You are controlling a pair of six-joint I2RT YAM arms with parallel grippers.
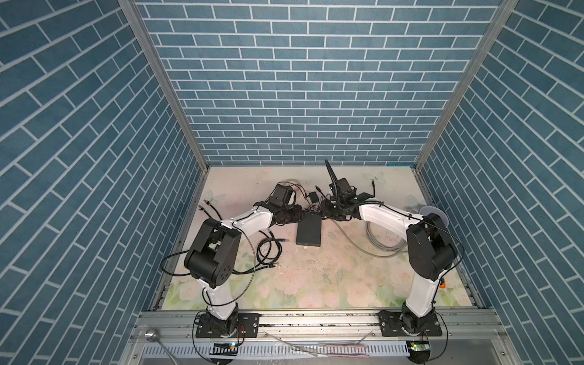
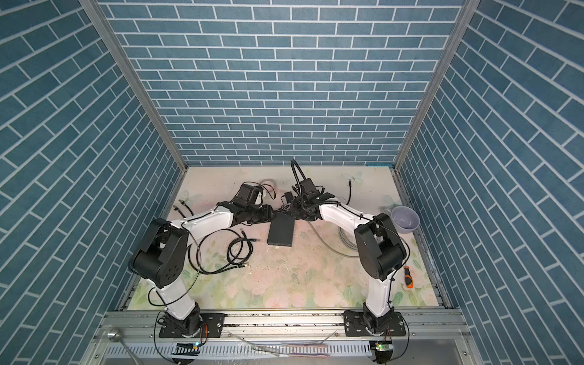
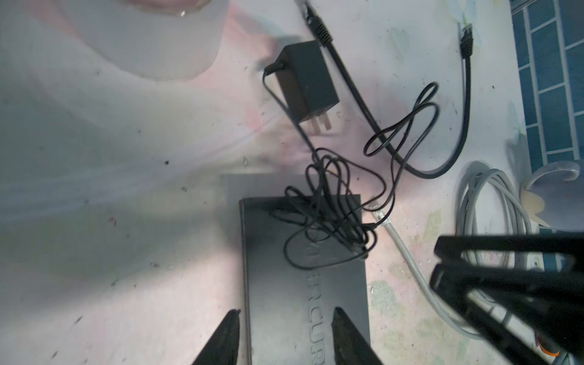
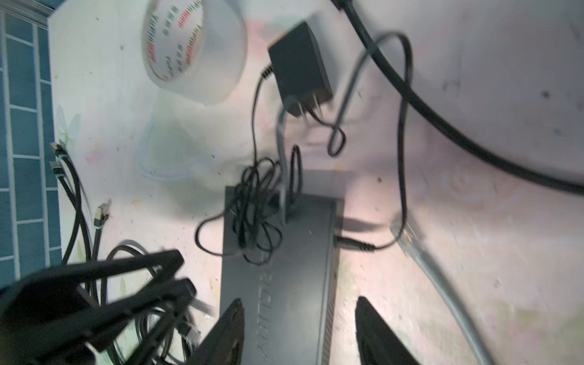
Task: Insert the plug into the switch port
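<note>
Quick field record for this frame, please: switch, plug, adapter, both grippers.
switch: flat on the table, centre, thin cord tangled on top
plug: barrel tip at the switch's side; seating unclear
power adapter: loose beyond the switch
left gripper: fingers apart, at the switch's far end
right gripper: fingers apart over the switch, holding nothing

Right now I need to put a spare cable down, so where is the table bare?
The front strip of the table, nearer than the switch, is bare. Crowded: black cable coils left of it, grey cable right, power adapter and tangled cord behind.
</note>
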